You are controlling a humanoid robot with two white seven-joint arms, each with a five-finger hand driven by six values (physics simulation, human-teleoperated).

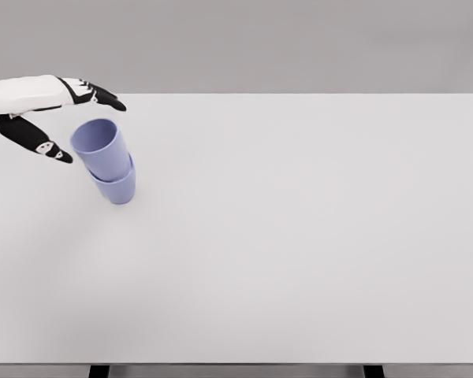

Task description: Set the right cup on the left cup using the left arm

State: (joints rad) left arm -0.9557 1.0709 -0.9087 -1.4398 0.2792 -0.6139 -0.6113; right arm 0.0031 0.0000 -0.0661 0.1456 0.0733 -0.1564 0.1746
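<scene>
Upper left of the frame: a lavender upper cup (99, 146) sits nested in a lower cup (117, 187) of the same colour, the stack tilted with its mouth leaning left. Both stand on the white bench (299, 236). Just left of the stack, the left hand (43, 110) hovers apart from it, fingers (102, 96) spread wide, holding nothing.

White table (315, 236), matte, fills most of the view. Far edge straight, near the top; right edge visible. Grey wall (299, 43) behind, plain. Two dark legs (99, 371) show under the near edge, left and right.
</scene>
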